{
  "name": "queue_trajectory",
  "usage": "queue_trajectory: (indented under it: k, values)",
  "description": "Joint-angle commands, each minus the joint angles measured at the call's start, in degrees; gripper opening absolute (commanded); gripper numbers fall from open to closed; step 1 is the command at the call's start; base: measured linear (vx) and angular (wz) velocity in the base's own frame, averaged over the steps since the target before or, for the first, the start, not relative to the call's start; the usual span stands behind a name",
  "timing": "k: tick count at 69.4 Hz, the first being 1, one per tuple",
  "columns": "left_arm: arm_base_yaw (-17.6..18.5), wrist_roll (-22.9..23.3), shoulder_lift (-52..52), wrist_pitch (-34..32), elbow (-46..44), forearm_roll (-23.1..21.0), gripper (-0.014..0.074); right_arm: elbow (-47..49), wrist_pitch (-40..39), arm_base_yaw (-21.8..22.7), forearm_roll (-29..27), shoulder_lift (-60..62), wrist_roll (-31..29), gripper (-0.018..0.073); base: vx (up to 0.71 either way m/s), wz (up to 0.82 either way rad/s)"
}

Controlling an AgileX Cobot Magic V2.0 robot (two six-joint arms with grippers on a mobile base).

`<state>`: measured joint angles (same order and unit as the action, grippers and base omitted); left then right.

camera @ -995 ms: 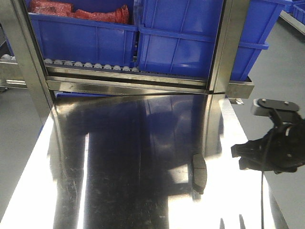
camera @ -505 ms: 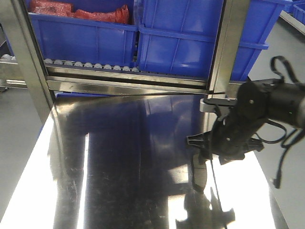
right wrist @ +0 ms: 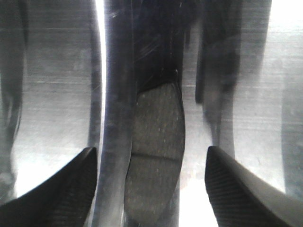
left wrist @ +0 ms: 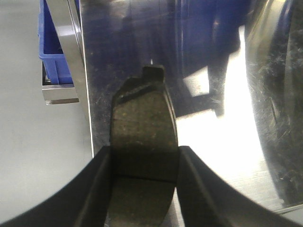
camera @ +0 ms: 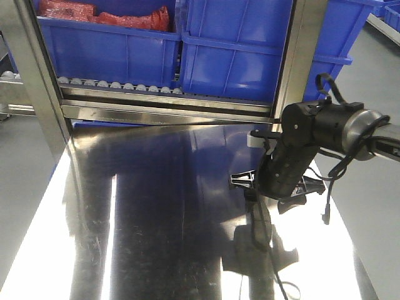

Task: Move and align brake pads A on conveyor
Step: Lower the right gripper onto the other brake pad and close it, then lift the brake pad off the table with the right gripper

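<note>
having swung in over the worktop, the released right gripper straddles a brake pad, ready to clench.

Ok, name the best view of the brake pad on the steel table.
Right wrist: the brake pad lies large under the open right gripper. Front-facing shows it small, partly behind the arm. Left wrist shows a second pad.

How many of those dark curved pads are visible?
2. One pad clamped in the left gripper; the other pad on the steel table inside the open right gripper. More may be hidden.
</note>
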<state>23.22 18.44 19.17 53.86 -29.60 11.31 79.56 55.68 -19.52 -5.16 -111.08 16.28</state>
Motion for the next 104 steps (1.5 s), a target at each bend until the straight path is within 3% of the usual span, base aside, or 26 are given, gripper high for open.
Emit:
queue_trajectory:
  k: [1,20,42,51,66,82,104]
  values:
    - [0.2,0.4,0.4,-4.3,-1.6,1.0,-0.0006,2.4,0.0,0.0,0.8,1.1,0.1,0.0482,0.0,0.0]
    - [0.2,0.4,0.4,-4.3,-1.6,1.0,-0.0006,3.7,0.4,0.0,1.0,-2.1,0.1,0.048,0.0,0.0]
    - [0.2,0.4,0.4,-4.3,-1.6,1.0,-0.0006,3.7,3.0,0.0,2.7,-4.1,-0.1,0.0417,0.0,0.0]
    - [0.2,0.4,0.4,-4.3,-1.6,1.0,-0.0006,3.7,4.1,0.0,3.0,-4.1,-0.3,0.0304,0.0,0.0]
    - [0.2,0.4,0.4,-4.3,-1.6,1.0,-0.0006,3.7,5.8,0.0,2.9,-3.1,-2.4,-0.0015,0.0,0.0]
    - [0.2,0.4,0.4,-4.3,-1.6,1.0,-0.0006,2.4,2.9,0.0,3.8,3.2,-3.3,-0.0011,0.0,0.0]
    - [0.2,0.4,0.4,-4.3,-1.6,1.0,-0.0006,-7.7,-7.6,0.1,11.1,18.2,-4.2,-0.0006,0.0,0.0]
